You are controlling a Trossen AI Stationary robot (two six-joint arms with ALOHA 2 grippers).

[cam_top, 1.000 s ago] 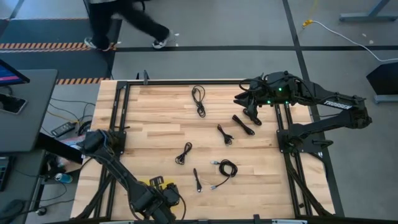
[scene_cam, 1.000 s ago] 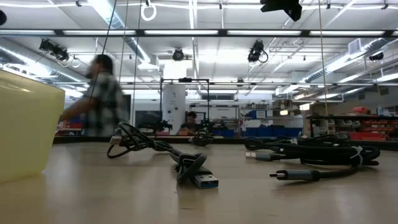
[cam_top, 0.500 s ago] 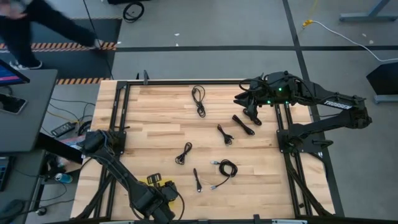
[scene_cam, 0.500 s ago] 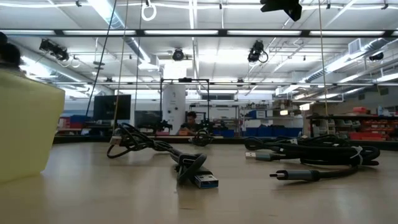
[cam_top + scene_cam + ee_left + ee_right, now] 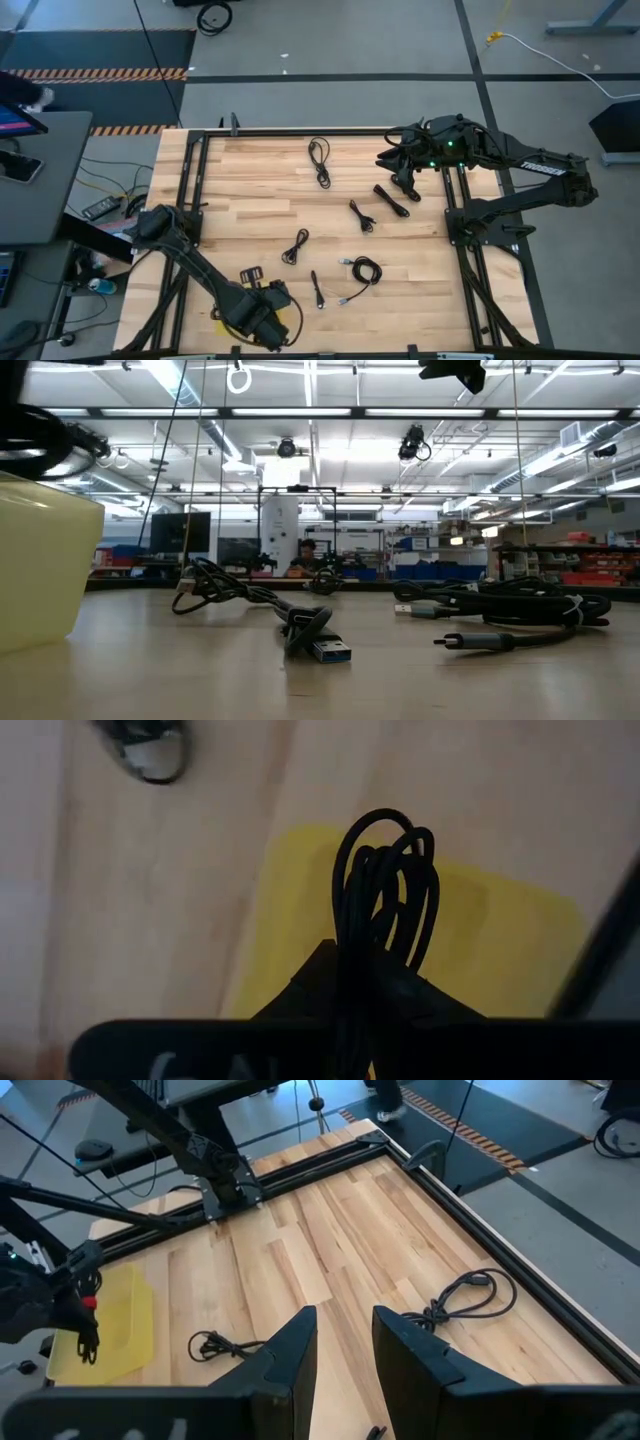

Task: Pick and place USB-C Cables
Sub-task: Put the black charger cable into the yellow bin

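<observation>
Movement at the left arm: over the last second we see its pincer (image 5: 350, 970) shift toward the counter's interior, pressed together on a bundled USB-C cable (image 5: 385, 885) that dangles over the yellow bin (image 5: 500, 950) (the bin sits at the counter's (image 5: 250, 190) near left corner). We judge a carry away from the bin to be next. The right pincer (image 5: 345, 1345) hovers unchanged at the far right, fingers spread and holding nothing. Seven more cables (image 5: 319, 160) lie loose on the wood, well apart.
</observation>
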